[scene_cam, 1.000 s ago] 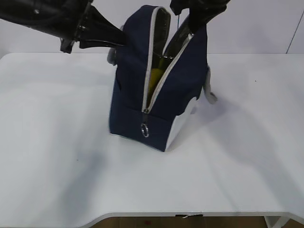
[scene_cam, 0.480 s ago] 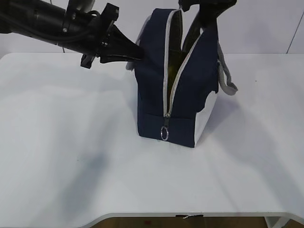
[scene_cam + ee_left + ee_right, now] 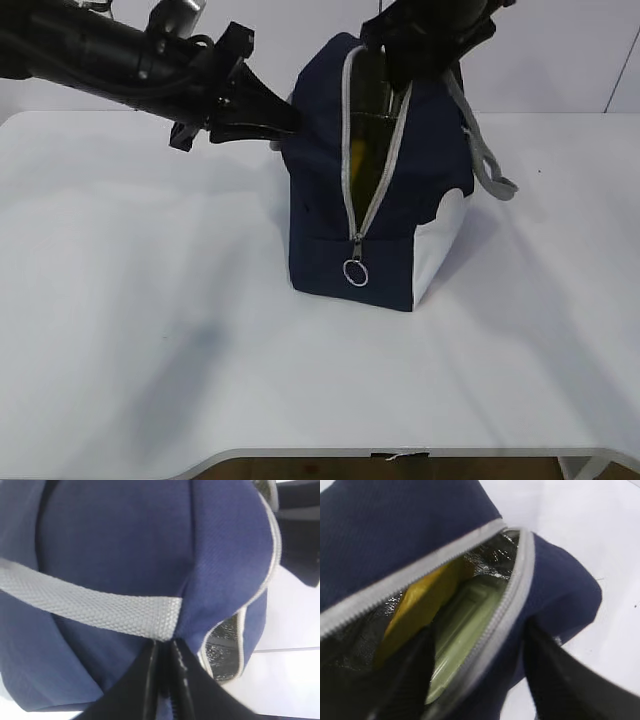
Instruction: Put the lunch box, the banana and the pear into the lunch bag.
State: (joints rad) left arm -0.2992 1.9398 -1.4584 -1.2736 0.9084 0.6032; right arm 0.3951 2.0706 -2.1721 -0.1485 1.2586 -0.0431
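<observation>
The navy lunch bag (image 3: 320, 215) stands upright on the white table, its grey zipper open down the front. My left gripper (image 3: 287, 118) is shut on the bag's fabric where the grey webbing handle (image 3: 100, 607) ends, and its tips (image 3: 163, 649) show in the left wrist view. My right gripper (image 3: 402, 72) is open at the bag's top. It straddles the right zipper edge (image 3: 507, 610), one finger inside and one outside. Inside lie the sage-green lunch box lid (image 3: 465, 630) and a yellow fruit (image 3: 422, 602); I cannot tell whether it is the banana or the pear.
The white table (image 3: 150, 330) spreads around the bag, with its front edge near the bottom of the exterior view. The zipper's ring pull (image 3: 355, 272) hangs low on the bag's front. The other grey handle (image 3: 487, 160) droops off the bag's right side.
The bag has shifted right and turned, held by my left gripper, which moved right with it. My right gripper has come down a little at the bag's top rim.
</observation>
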